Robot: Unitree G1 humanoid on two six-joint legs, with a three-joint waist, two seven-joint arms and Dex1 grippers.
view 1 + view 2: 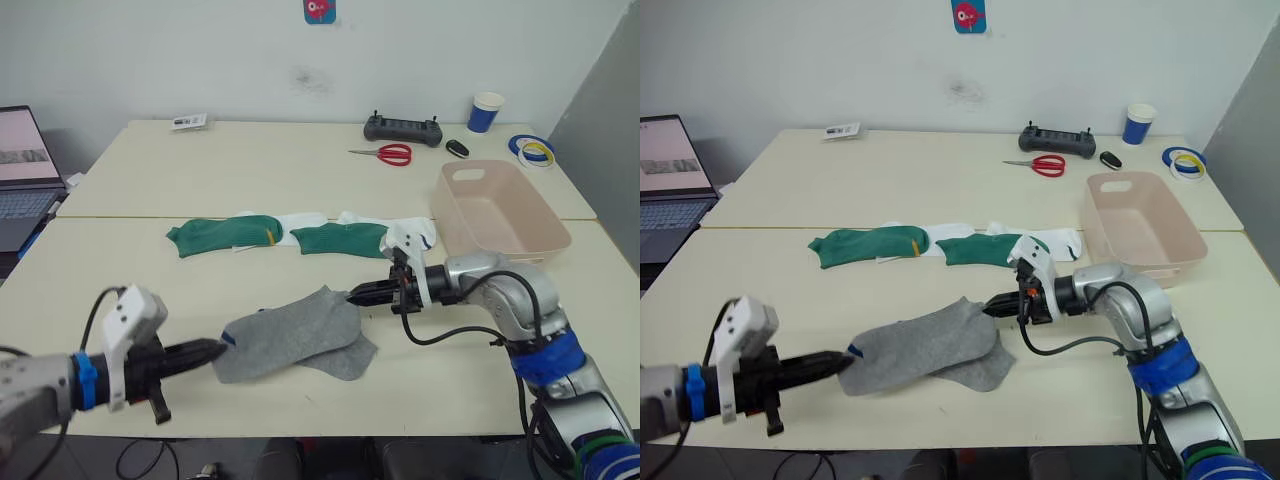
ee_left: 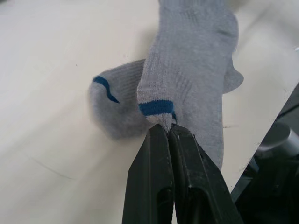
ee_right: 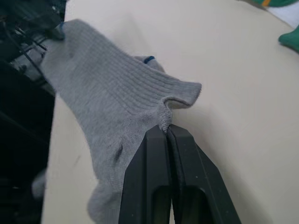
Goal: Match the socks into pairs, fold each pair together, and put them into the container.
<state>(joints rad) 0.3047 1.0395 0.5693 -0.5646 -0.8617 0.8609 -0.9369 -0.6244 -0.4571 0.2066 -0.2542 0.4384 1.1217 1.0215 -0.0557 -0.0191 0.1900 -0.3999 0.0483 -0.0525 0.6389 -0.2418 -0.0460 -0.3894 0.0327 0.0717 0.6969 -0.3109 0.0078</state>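
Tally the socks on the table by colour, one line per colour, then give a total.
Grey socks: 2, stacked, pinched at opposite ends by the left gripper and the right gripper.
Dark green socks: 2, lying flat in a row.
White socks: 2, partly under the green ones.
Total: 6 socks.

Head eyes overlook table (image 1: 300,180); wrist cameras face grey sock (image 2: 187,84) closely.
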